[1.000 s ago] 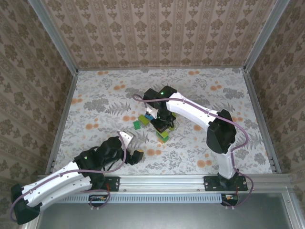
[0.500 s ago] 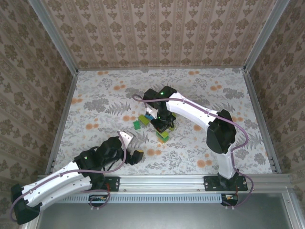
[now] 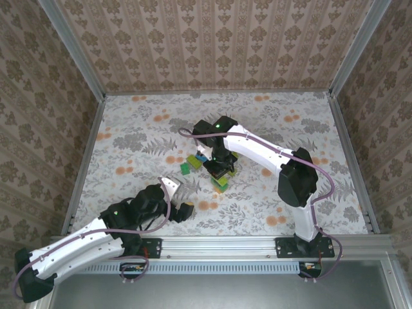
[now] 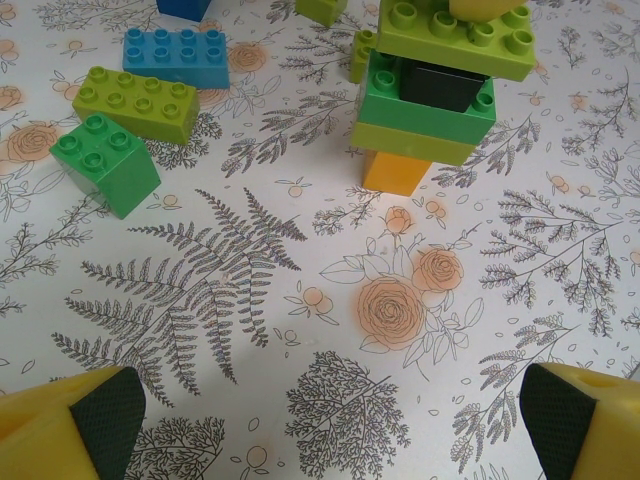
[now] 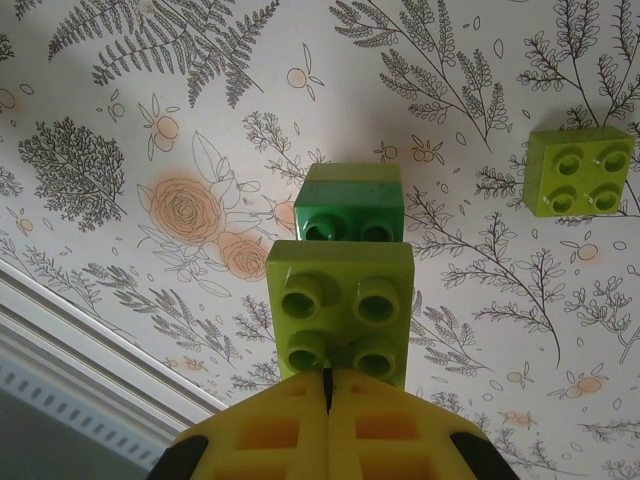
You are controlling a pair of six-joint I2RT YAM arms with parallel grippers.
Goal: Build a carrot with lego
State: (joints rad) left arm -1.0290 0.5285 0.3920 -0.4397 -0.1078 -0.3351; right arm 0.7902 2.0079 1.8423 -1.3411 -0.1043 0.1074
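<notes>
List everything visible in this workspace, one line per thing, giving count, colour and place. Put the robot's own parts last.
carrot build: one; lime and dark green layers, a black brick, an orange brick; mid-table, at the right gripper.
blue bricks: two; blue; left of the build, one cut off by the left wrist view's top edge.
long lime brick: one; lime; just in front of the eight-stud blue brick.
green square brick: one; green; beside the long lime brick.
lime square bricks: two; lime; lying apart from the build.
table: one; white floral print.
left gripper: one; yellow, black pads; open, short of the bricks.
right gripper: one; yellow; shut, over the build.
</notes>
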